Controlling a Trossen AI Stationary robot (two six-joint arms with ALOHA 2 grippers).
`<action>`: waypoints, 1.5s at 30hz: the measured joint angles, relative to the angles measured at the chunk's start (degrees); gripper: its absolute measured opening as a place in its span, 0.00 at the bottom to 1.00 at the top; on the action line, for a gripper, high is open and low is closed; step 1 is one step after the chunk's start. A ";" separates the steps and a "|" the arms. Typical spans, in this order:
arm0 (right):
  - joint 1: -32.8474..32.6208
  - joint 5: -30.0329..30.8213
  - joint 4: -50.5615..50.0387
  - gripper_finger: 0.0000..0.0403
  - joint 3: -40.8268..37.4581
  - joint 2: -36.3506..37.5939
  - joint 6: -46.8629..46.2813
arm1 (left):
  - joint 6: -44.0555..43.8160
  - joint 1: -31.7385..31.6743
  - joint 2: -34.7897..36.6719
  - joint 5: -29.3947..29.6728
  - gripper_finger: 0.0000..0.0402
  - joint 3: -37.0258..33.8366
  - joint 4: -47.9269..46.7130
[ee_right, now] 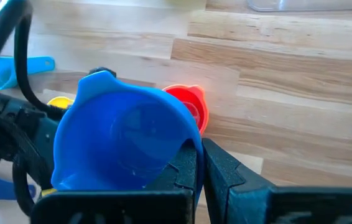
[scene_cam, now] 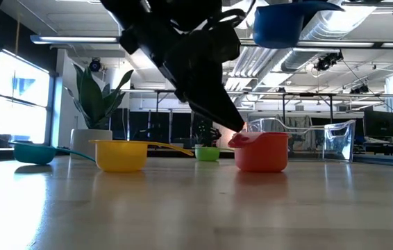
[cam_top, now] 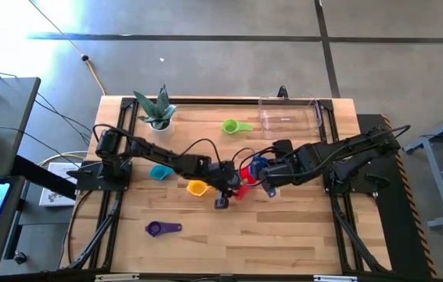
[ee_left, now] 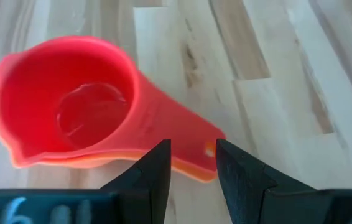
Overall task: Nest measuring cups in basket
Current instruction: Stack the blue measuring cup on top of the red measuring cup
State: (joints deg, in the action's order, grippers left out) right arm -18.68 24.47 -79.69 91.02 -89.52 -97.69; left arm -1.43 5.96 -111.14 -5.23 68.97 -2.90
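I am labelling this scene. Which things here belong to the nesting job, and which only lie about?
Job:
- red cup with orange cup under it
- blue cup, in the right pincer
- yellow cup
- teal cup
- green cup
- purple cup
- basket
- left pincer

Lying about:
- plant pot

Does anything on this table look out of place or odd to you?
Only one oddity: the red cup shows an orange rim beneath it, seemingly another cup nested there on the table, not in the clear basket. Nothing looks spilled or broken.

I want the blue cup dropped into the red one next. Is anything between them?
Nothing visible does. The right gripper holds the blue cup in the air above the red cup; the left gripper sits at the red cup's handle, off to one side.
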 joint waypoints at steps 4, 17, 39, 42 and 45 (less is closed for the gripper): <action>0.00 -0.06 0.70 0.00 0.00 0.00 0.00 | 1.29 0.97 0.01 1.17 0.29 0.00 -0.39; -0.02 -0.15 1.26 0.00 0.00 -0.17 0.05 | 2.98 -0.44 0.95 10.45 0.29 0.07 -6.81; -0.02 0.33 0.96 0.00 0.00 -0.17 1.52 | -7.52 1.79 -3.66 4.62 0.29 0.01 0.13; -0.02 0.33 1.06 0.00 0.00 -0.17 1.73 | -7.50 2.17 -3.66 3.95 0.29 0.02 1.68; -0.02 0.31 1.09 0.00 0.00 -0.17 1.73 | -7.48 2.42 -3.64 3.88 0.29 0.02 3.39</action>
State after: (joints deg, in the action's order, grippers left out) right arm -18.70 24.77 -78.61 91.02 -89.69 -95.96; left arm -8.91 8.38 -114.78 -1.35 68.99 0.49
